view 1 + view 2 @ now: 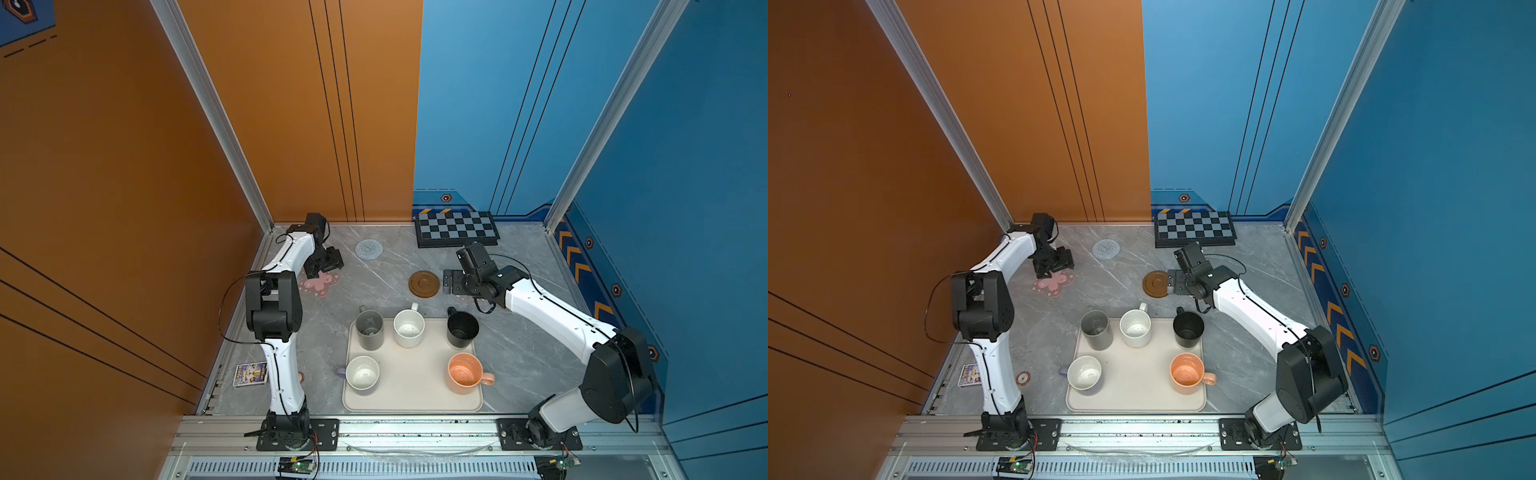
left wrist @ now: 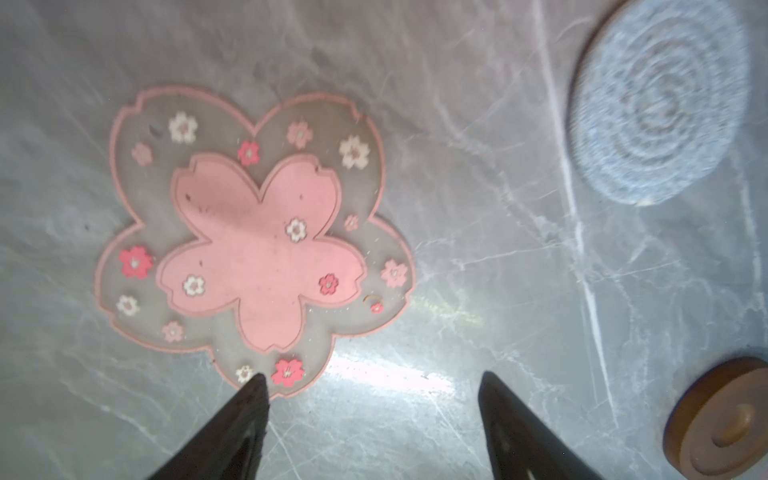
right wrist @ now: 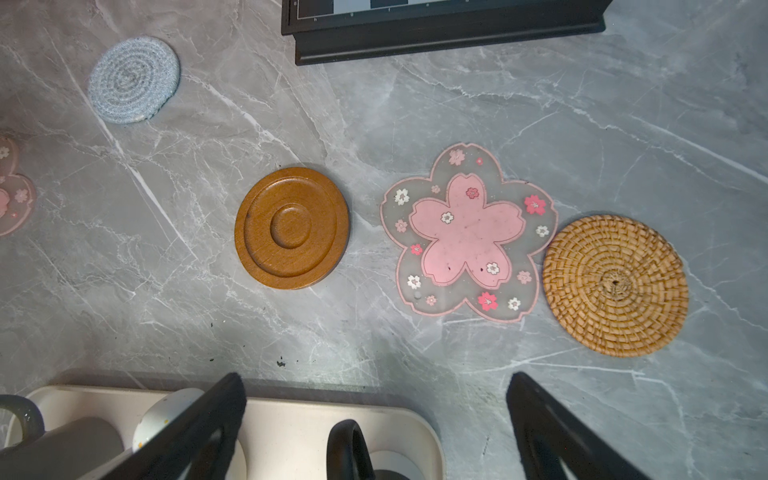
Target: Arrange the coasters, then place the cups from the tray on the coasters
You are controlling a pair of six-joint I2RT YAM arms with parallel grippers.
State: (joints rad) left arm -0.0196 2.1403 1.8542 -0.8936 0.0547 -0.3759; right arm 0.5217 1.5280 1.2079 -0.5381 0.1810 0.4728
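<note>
**Right arm hides two coasters**

From above, your right gripper (image 1: 446, 281) largely covers the second flower coaster (image 3: 469, 232) and the rattan coaster (image 3: 615, 286). Both grippers gape empty. One fingertip of the left gripper (image 2: 370, 380) overlaps the first flower coaster (image 2: 253, 249). The cups (image 1: 370, 330) stand on the tray (image 1: 411, 374).

Cups (image 1: 409, 328) on tray (image 1: 415, 376), coasters (image 1: 424, 284) behind

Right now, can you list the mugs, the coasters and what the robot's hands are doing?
Mugs on tray: grey mug, white mug, black mug, peach mug, lavender mug
Coasters on table, no mugs yet: blue knitted coaster, brown disc, pink flower coaster, second flower coaster, rattan coaster
Left hand: open, empty, at the pink flower coaster's edge
Right hand: open, empty, near the brown disc
</note>
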